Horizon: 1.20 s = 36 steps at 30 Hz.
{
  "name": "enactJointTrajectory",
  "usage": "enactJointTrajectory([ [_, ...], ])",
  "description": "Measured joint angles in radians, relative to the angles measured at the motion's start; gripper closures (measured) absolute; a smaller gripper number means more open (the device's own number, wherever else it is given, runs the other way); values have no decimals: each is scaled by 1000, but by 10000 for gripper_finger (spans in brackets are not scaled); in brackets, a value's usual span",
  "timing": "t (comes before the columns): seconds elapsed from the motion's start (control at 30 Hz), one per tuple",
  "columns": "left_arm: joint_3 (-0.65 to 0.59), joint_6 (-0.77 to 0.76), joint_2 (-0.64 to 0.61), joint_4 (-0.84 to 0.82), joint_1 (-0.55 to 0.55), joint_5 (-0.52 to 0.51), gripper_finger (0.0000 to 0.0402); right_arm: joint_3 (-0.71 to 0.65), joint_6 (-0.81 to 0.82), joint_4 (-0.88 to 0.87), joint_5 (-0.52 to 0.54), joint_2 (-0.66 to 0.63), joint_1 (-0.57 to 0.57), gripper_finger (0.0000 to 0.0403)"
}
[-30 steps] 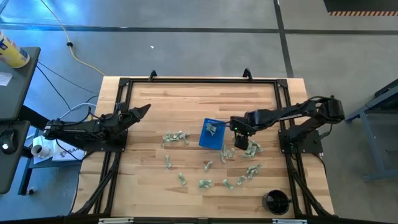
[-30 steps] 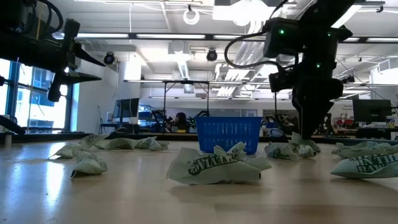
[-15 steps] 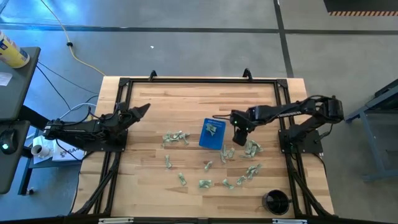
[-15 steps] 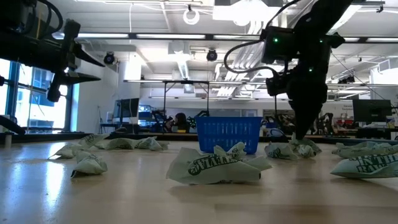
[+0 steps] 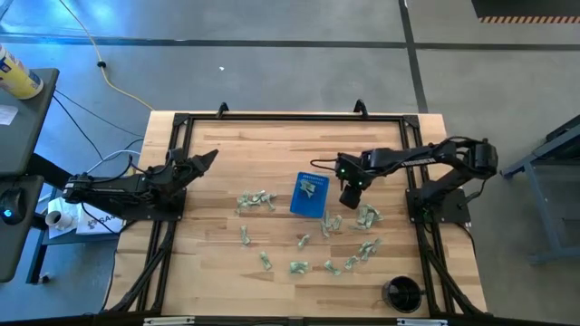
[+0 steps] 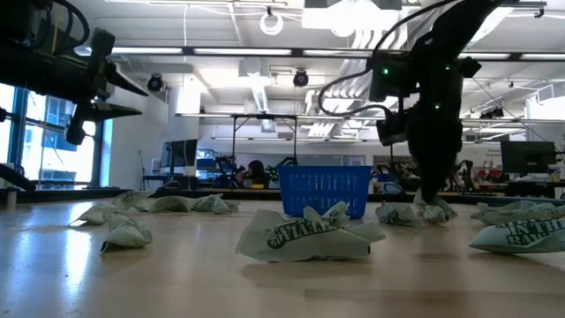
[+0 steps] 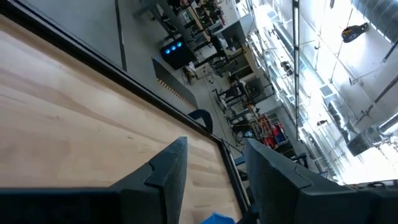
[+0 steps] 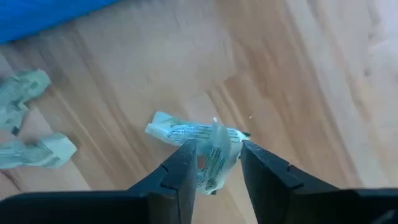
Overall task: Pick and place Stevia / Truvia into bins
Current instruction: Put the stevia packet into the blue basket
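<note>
Green-and-white sachet point(image 8: 208, 149) pinched in the right gripper point(image 5: 352, 196), still on the table point(image 5: 272, 145) just right of the blue bin point(image 5: 309, 196).
Its long axis runs crosswise between the fingers. Other sachets point(image 5: 256, 200) litter the boards nearer the front; the back half lies bare. The left gripper point(image 5: 205, 159), slightly parted, waits at the left edge.
</note>
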Motion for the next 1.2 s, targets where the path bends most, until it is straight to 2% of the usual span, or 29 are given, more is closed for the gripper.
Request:
enactJointTrajectory([
  [0.3,0,1,0,-1,0,-10,206,6,59,-15,-108,35,-2,355],
  [0.57,0,1,0,-1,0,-12,206,71,57,-62,-100,34,-3,399],
  [0.73,0,0,0,-1,0,-13,206,180,78,-82,-98,34,-15,401],
  [0.97,0,0,0,-1,0,-14,206,416,-31,-42,-108,45,-13,397],
  [1.1,0,0,0,-1,0,-14,206,468,-49,-56,-197,125,-8,388],
  [1.2,0,13,0,0,0,-10,206,484,-51,-60,-207,207,18,371],
])
